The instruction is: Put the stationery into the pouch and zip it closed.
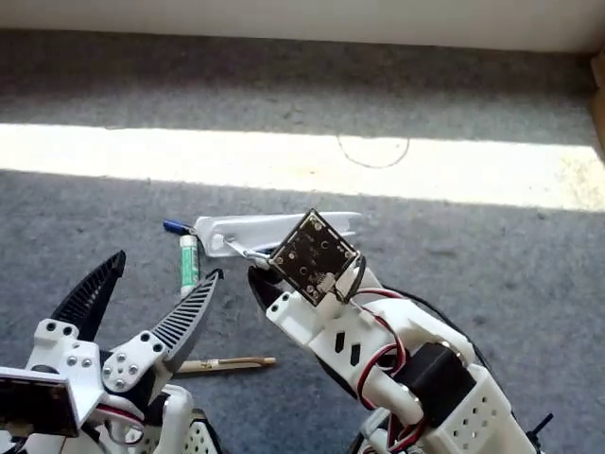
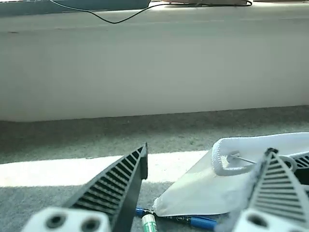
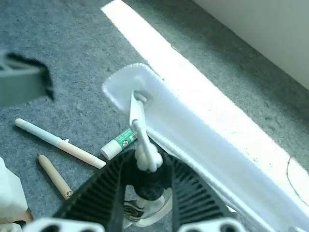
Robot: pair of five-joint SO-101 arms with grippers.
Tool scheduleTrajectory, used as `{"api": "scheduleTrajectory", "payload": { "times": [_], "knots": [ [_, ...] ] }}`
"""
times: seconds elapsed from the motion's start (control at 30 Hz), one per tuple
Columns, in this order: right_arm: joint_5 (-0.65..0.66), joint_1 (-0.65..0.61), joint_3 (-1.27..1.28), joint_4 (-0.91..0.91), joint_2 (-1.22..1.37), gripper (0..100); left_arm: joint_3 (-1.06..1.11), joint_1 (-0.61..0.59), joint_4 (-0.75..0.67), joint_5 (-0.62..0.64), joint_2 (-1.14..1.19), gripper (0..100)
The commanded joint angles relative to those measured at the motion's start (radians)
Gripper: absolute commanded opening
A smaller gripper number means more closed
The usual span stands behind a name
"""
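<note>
Looks soft, light and limp, the white pouch (image 1: 274,230) lying mid-scene, apt to slide if tugged. Best held by the zip pull (image 3: 136,116) — pinched in the right gripper (image 3: 145,166). Left gripper (image 1: 165,268) spread wide at near left. Loose nearby: green marker (image 1: 188,265), blue pen (image 1: 175,227) under the pouch's left end, pencil (image 1: 227,363) nearer.

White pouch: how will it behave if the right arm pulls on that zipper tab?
Probably floppy: the pouch looks like thin soft material, draping down from its raised end. Likely light too, so with the right gripper pinching the zipper tab alone, it may slide over the carpet instead of zipping.
</note>
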Motion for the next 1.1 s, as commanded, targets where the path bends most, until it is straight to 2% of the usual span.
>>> {"api": "scheduleTrajectory", "payload": {
  "times": [0.0,0.17,0.27,0.47,0.77,1.07],
  "knots": [
    [0.012,-0.018,-0.005,0.008,-0.013,0.6,-0.076,-0.013,0.003,0.031,0.180,34],
    [0.012,-0.053,-0.004,0.008,-0.013,0.6,-0.084,-0.015,-0.002,0.031,0.311,34],
    [0.012,-0.050,-0.004,0.008,-0.013,0.6,-0.081,-0.016,0.005,0.029,0.314,34],
    [0.012,-0.050,-0.004,0.008,-0.013,0.6,-0.081,-0.130,0.005,0.025,0.315,26],
    [0.012,-0.050,-0.004,0.008,-0.013,0.6,-0.087,-0.133,0.055,-0.002,0.312,26],
    [0.012,-0.050,-0.004,0.008,-0.013,0.6,-0.090,0.010,0.112,-0.006,0.321,26]
  ]
}}
